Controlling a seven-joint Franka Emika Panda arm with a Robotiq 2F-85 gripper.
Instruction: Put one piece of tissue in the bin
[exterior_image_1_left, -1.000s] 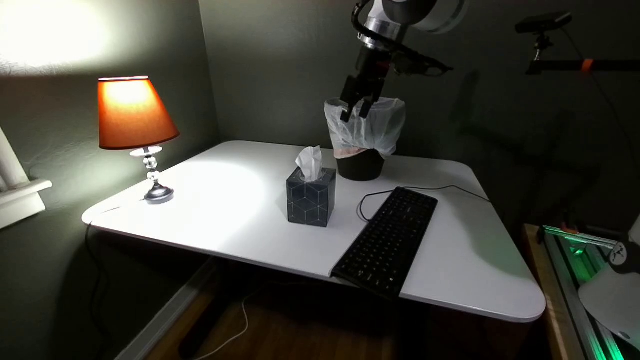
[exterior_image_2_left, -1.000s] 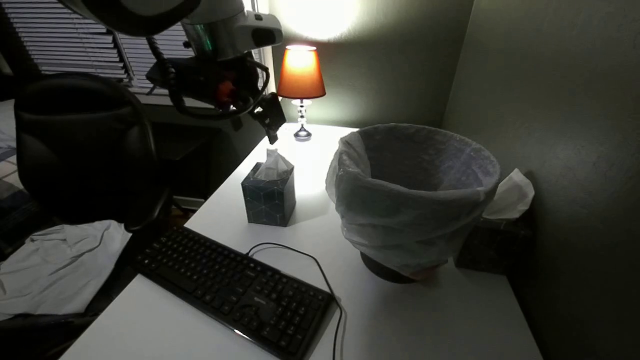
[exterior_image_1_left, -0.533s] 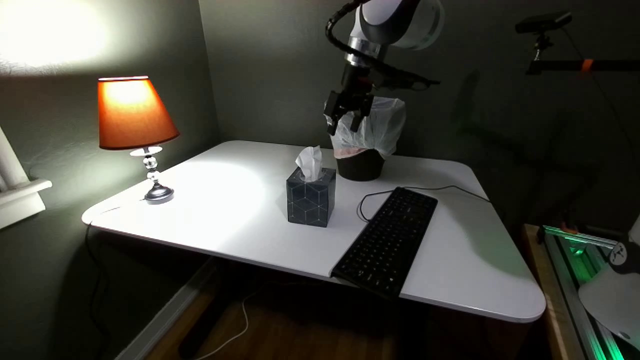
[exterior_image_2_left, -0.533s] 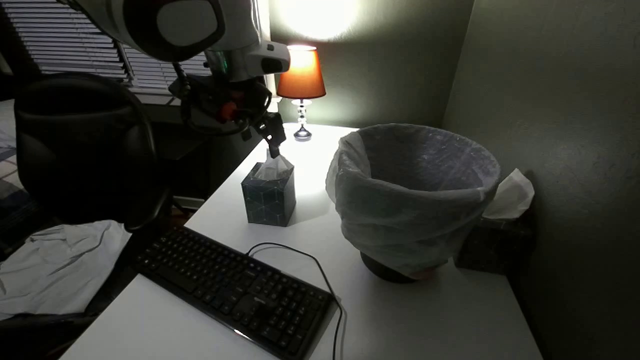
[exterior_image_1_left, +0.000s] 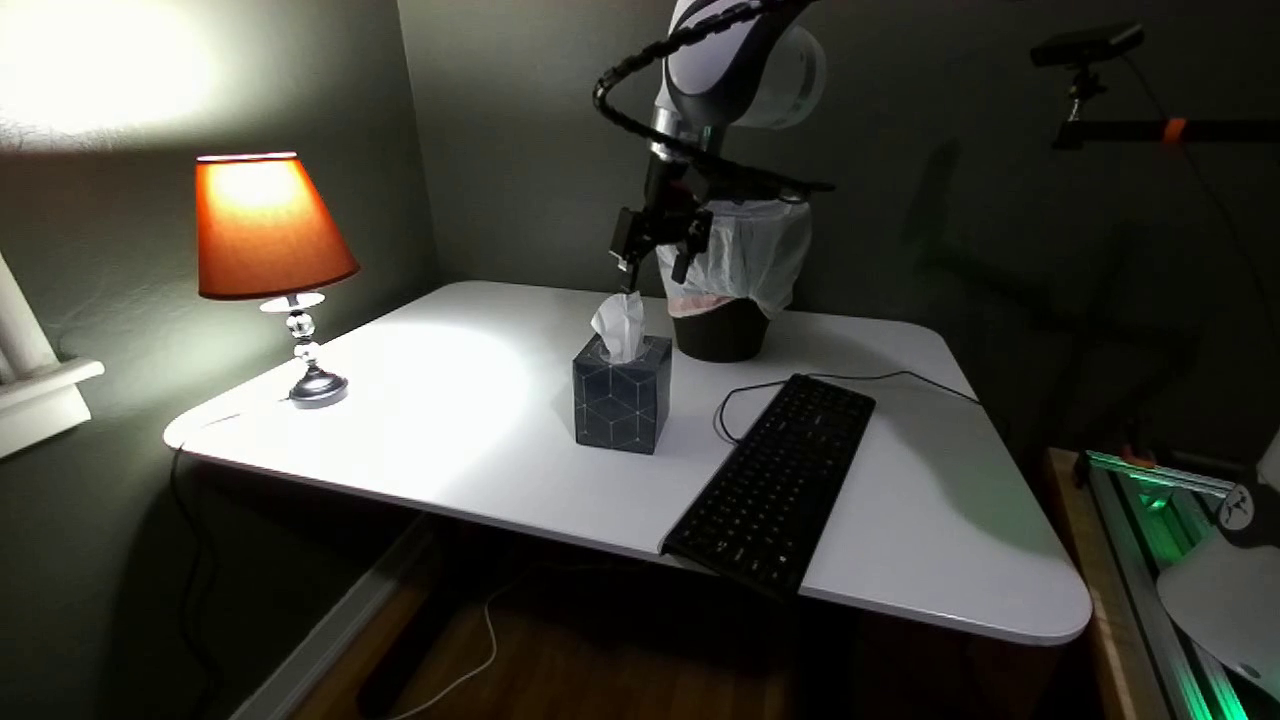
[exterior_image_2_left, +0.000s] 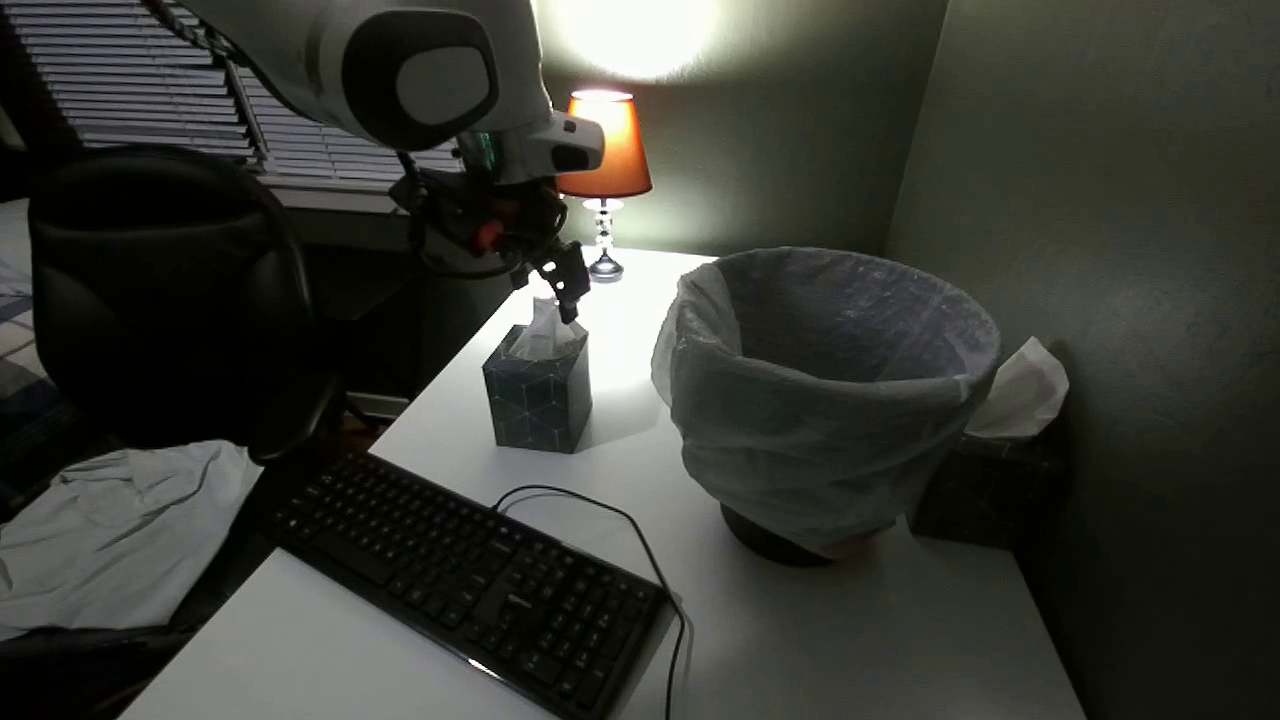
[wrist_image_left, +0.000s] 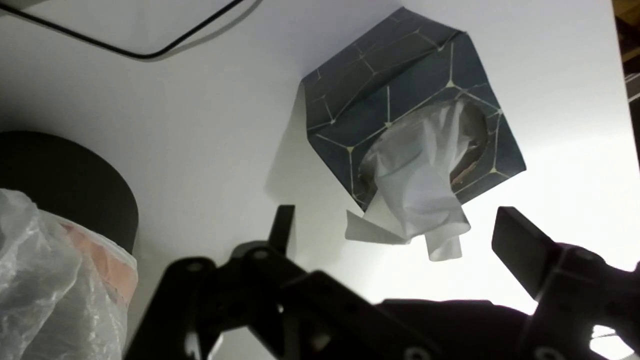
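Just above the patterned tissue box (wrist_image_left: 400, 100), the pincer (wrist_image_left: 395, 217) hangs with its jaws spread wide, gripping nothing. Under it the piece of tissue (wrist_image_left: 422, 190) stands crumpled out of the box's opening, its lower end inside. By my judgement the task is at an early stage: the pincer looks well placed for the grasp, but grip, pull, carry and drop are all left to do. Farther from the pincer, to the right of the box in both exterior views, the bin (exterior_image_2_left: 820, 450) stands upright on the table (exterior_image_2_left: 850, 640) with its mouth open (so that end of the job looks ready).

Whether the pincer brushes the tissue's top is hard to say, for in both exterior views the two lie so near that they seem almost to meet. How far the sheet runs down into the box is hidden. The bin is cut off in the wrist view, and its floor shows in no view, so I cannot tell whether it holds anything. Beyond it, a second tissue box (exterior_image_2_left: 985, 490) sits in deep shadow, partly hidden. Farthest off, the table lamp (exterior_image_2_left: 615, 165) has part of its shade covered by the arm (exterior_image_2_left: 430, 80).
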